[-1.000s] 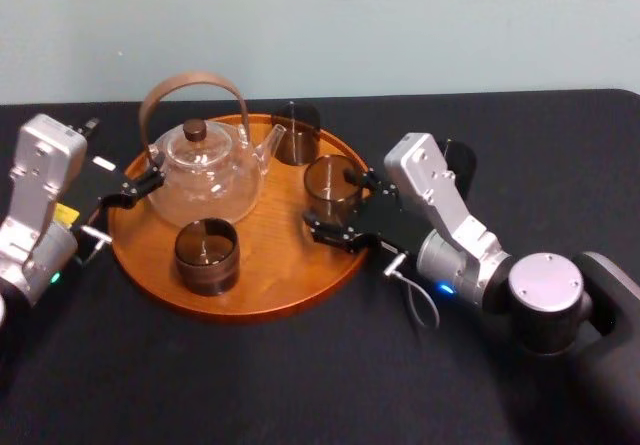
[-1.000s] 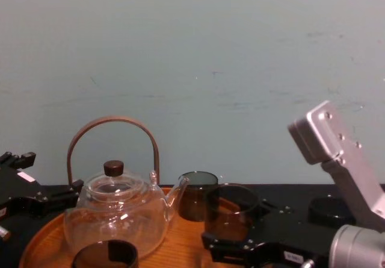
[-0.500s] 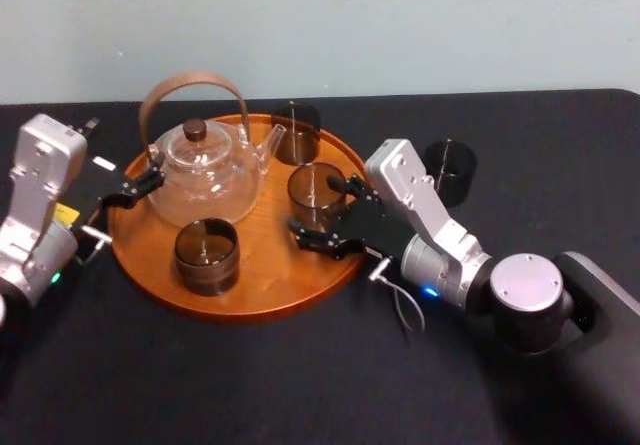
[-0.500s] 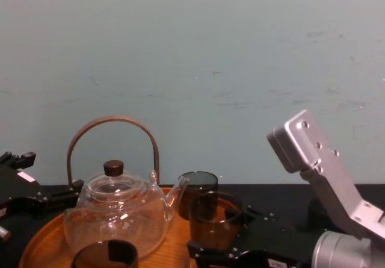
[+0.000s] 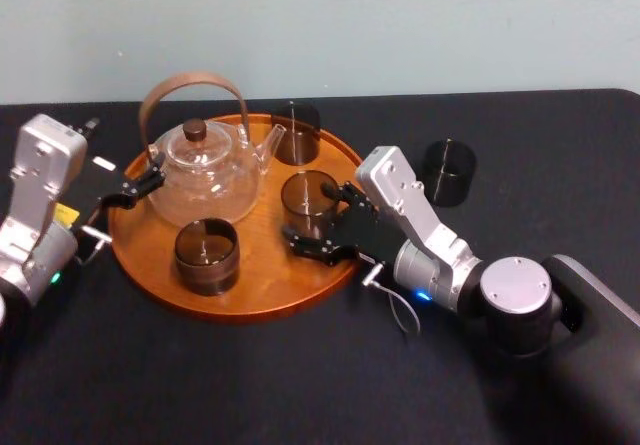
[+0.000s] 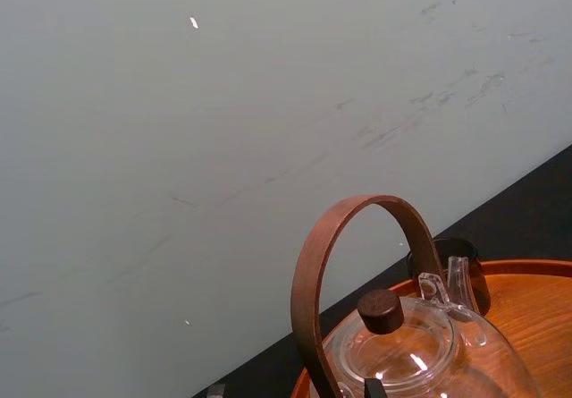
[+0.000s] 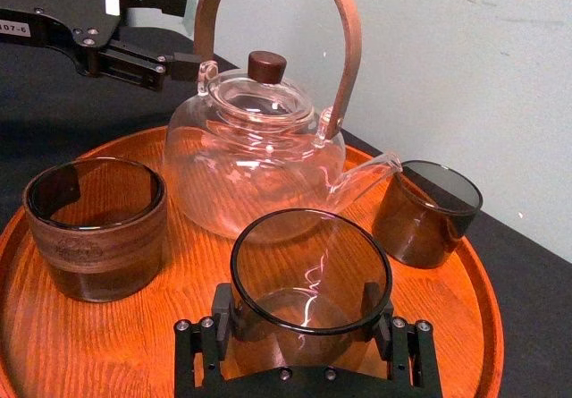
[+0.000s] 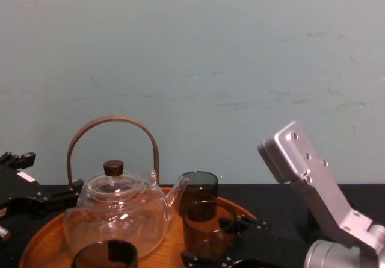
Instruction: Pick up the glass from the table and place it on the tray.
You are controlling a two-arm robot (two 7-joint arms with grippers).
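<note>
My right gripper (image 5: 316,222) is shut on a smoky glass (image 5: 307,197), holding it upright low over the right half of the round wooden tray (image 5: 262,277). In the right wrist view the glass (image 7: 310,277) sits between the black fingers (image 7: 395,340) just above the tray's wood (image 7: 179,277); whether it touches the wood I cannot tell. In the chest view the glass (image 8: 207,227) stands right of the teapot. My left gripper (image 5: 134,189) rests open at the tray's left rim beside the teapot. The black table (image 5: 300,385) lies under it all.
A glass teapot (image 5: 205,173) with a brown hoop handle fills the tray's left half. One glass (image 5: 207,255) stands on the tray's near side, another (image 5: 296,133) at its far rim. A further glass (image 5: 447,172) stands on the table to the right.
My right gripper has carried the glass leftward from the tray's right rim to a spot over the tray, and lower. The left arm has not moved.
</note>
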